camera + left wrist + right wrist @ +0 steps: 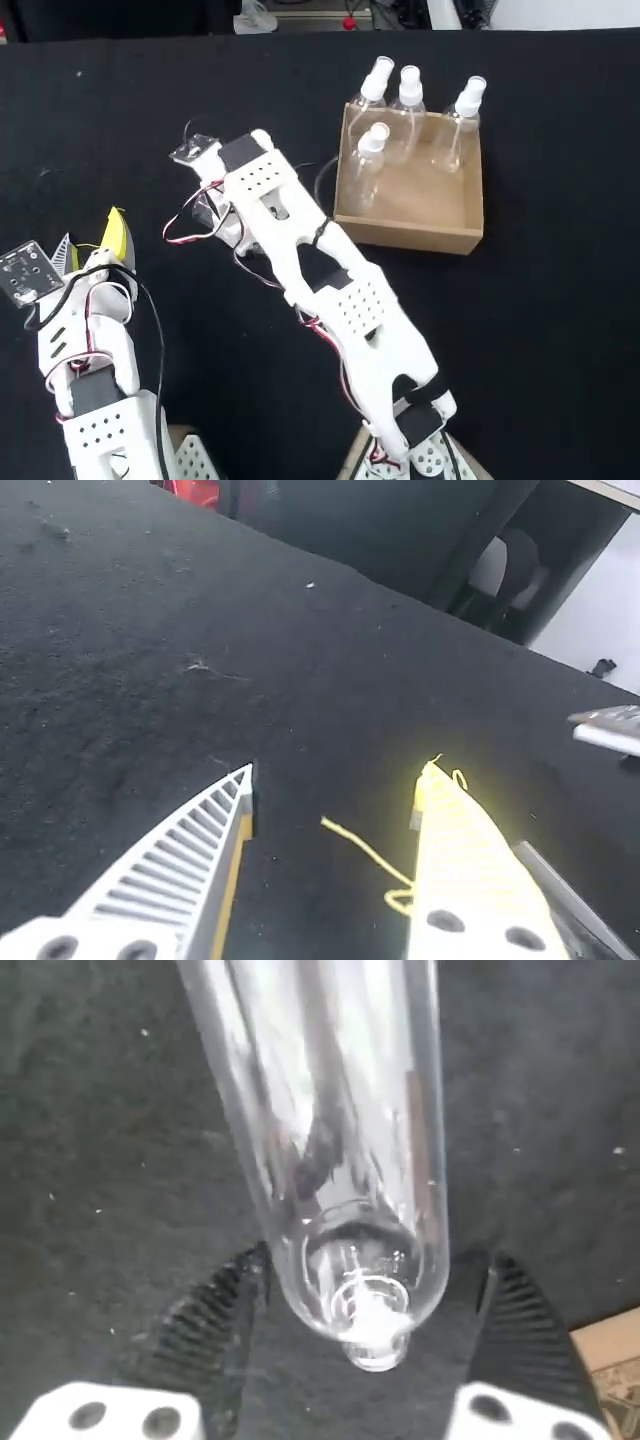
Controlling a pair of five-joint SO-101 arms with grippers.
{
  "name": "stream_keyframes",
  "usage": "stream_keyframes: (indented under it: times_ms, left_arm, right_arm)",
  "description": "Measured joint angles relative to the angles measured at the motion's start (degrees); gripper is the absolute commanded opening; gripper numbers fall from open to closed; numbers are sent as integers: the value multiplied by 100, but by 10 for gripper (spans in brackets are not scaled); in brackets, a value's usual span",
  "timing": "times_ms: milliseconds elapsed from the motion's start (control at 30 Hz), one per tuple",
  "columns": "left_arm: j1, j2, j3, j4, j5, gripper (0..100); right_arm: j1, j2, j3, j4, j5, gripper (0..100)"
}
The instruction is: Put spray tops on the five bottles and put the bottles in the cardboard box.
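A clear bottle (330, 1140) with no spray top lies on the black table, its open neck (375, 1335) pointing at the camera. My right gripper (378, 1260) is open around it, one black finger (215, 1305) on each side, neither clamped on it. The right arm (265, 185) stretches across the table to a spot left of the cardboard box (410, 225). Several bottles with white spray tops (408, 95) stand upright in the box. My left gripper (335, 790) is open over bare table, with nothing between its white and yellow fingers; it sits at the near left (90, 242).
The black table (540, 330) has free room to the right of and in front of the box. The box's near half (420, 200) holds one bottle. Dark furniture stands behind the table's far edge.
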Motion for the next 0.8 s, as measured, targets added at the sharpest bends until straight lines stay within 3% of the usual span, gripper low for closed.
stream_keyframes:
  times_ms: [367, 433, 600, 800]
  left_arm:
    - [9, 0, 0, 0, 0, 252]
    - [9, 0, 0, 0, 0, 252]
    - [9, 0, 0, 0, 0, 252]
    - [9, 0, 0, 0, 0, 252]
  right_arm:
    - [-158, -105, -422, -273, -167, 292]
    - [-167, 79, -431, -404, -167, 249]
    - [-158, 360, -431, -536, -167, 4]
    - [-141, 369, -818, -193, -185, 10]
